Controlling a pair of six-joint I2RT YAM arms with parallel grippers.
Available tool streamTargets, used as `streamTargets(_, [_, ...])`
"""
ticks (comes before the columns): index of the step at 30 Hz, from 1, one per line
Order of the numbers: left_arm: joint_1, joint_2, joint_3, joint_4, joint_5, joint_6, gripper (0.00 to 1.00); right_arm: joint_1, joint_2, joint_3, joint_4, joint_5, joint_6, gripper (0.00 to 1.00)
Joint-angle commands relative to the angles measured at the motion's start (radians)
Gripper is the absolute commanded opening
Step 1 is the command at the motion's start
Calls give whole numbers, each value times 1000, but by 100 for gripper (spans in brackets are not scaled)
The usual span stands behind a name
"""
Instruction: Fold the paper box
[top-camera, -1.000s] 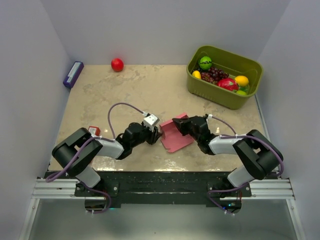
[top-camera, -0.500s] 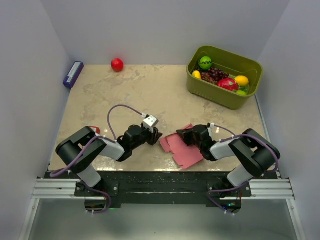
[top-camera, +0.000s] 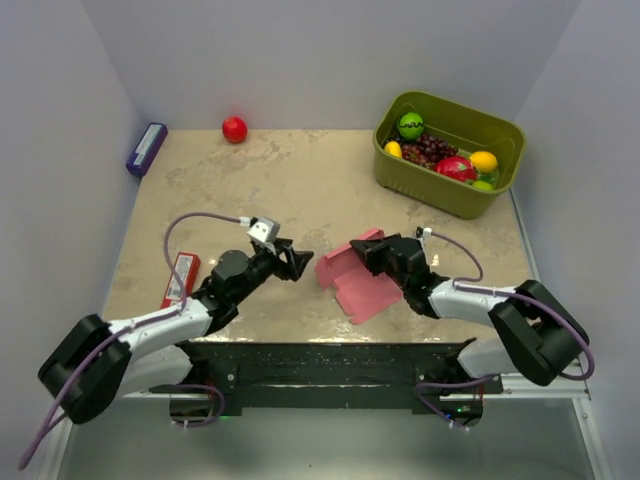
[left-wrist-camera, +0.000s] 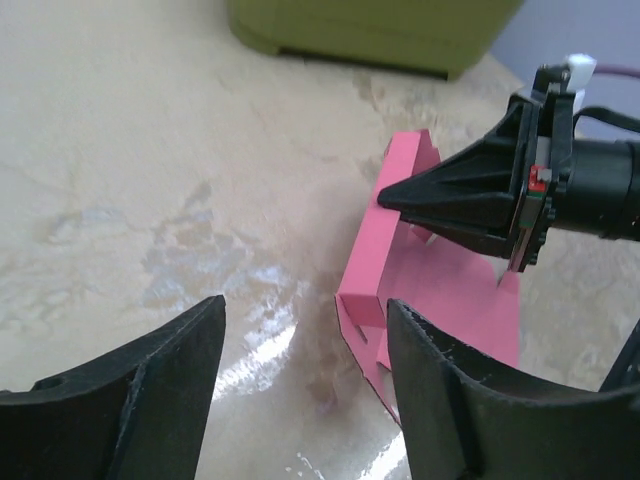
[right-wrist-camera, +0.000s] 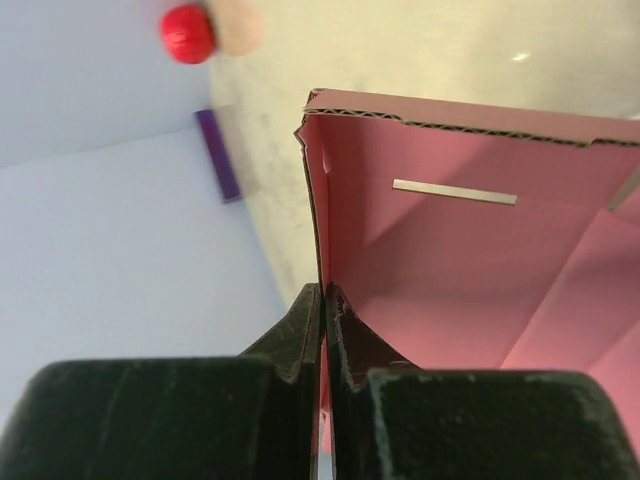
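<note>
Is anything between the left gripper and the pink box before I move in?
Nothing visible stands in the way. Only bare table lies between the open left gripper and the paper box, whose near flap stands raised. The right gripper is shut on a wall of the box beyond that flap.

The left arm (top-camera: 160, 325) and right arm (top-camera: 470, 295), bolted to a black rail (top-camera: 320, 365) along the table's (top-camera: 300, 180) near edge, have black joints, pale grey shells, looping purple cables (top-camera: 190, 218), and matte black wedge-shaped fingers (left-wrist-camera: 140, 390) on the left tool (left-wrist-camera: 305, 303) and right tool (right-wrist-camera: 322, 290).
</note>
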Motion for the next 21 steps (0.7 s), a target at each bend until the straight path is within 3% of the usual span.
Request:
streamTargets(1, [71,-153,11,-181,-3,-11,73,5,-23,54,51,51,-79,0])
streamTargets(5, [114,-158,-3,-223,26,38,74,5,86,18,299,16,-108,0])
streamTargets(11, [116,-80,-50,-131,68,66,74,6,281,-62,761,-10,-112,0])
streamTargets(21, [111,57,-101,4,145,51,72,5,381,-84,898,-38,-140,0])
